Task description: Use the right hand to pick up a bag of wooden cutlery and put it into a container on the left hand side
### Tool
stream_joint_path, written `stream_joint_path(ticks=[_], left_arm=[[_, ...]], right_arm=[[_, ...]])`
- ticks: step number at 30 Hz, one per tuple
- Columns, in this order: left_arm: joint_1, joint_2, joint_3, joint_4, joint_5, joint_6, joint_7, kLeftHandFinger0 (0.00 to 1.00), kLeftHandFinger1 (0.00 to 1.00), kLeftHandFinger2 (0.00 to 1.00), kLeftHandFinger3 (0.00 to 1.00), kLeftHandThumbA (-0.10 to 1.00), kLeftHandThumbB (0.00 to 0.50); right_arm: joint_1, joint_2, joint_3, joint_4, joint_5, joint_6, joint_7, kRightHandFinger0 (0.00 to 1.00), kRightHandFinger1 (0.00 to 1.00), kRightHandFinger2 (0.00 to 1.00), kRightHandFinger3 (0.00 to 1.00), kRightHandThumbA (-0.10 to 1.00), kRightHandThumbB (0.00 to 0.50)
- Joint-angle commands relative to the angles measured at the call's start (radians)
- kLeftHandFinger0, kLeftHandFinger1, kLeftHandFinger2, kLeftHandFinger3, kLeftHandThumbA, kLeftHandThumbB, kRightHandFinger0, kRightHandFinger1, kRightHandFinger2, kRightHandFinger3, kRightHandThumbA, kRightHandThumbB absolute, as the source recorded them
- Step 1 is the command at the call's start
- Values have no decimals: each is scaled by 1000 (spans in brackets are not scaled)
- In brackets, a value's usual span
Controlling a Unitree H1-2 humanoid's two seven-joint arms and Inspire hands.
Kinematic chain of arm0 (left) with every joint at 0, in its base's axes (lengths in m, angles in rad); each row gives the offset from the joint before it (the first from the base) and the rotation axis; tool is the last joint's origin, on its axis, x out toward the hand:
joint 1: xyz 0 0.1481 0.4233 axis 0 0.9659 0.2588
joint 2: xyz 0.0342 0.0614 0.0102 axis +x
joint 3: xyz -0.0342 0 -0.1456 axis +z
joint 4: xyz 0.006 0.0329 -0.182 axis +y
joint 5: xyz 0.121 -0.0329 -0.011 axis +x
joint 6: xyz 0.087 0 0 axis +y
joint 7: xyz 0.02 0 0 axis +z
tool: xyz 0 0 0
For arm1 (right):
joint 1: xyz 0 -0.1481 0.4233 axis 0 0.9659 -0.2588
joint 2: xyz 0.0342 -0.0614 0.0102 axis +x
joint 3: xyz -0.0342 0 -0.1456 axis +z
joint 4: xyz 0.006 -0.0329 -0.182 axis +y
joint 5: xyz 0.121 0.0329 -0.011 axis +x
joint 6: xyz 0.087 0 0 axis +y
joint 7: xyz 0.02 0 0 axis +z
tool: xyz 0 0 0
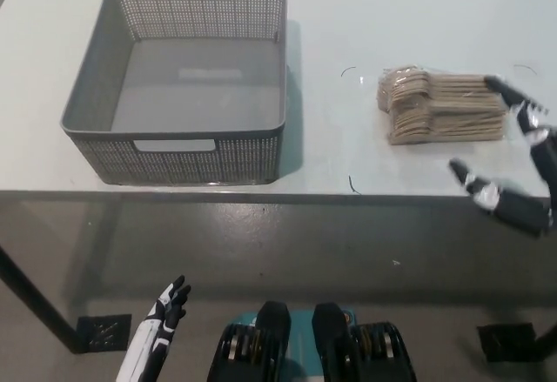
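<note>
A clear bag of wooden cutlery [442, 105] lies flat on the white table [365, 16], right of centre. A grey perforated basket [187, 77] with nothing in it stands on the table's left part. My black right hand [515, 164] is raised at the picture's right edge, open with its fingers spread, its upper fingertips just at the bag's right end and its lower ones over the table's front edge. My white left hand [161, 323] hangs low at the bottom left below the table, fingers held straight.
The table's front edge [278, 196] runs across the picture below the basket and the bag. Beneath it is grey floor with a table leg [35, 299] at the left. Bare tabletop lies between basket and bag.
</note>
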Motion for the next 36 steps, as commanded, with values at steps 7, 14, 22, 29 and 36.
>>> stream_joint_path(ticks=[7,14,22,29,36], left_arm=[[-11,19,3,-29,2,-39,-3,1000,1000,1000,1000,1000,12],[-16,20,2,-29,-4,-31,-9,1000,1000,1000,1000,1000,9],[-27,28,3,-34,-4,-22,-16,1000,1000,1000,1000,1000,22],[-40,38,2,-30,-3,-16,-19,1000,1000,1000,1000,1000,13],[-46,43,-1,-29,-6,-9,-32,1000,1000,1000,1000,1000,14]], right_arm=[[-414,-201,122,341,-118,166,227,1000,1000,1000,1000,662,500],[-628,-214,235,639,-70,132,360,1000,1000,1000,1000,670,500],[-799,-199,327,927,-26,50,505,1000,1000,1000,1000,752,500],[-851,-195,380,947,-26,59,610,1000,1000,1000,1000,778,500],[-882,-208,424,931,-41,51,678,1000,1000,1000,1000,765,500]])
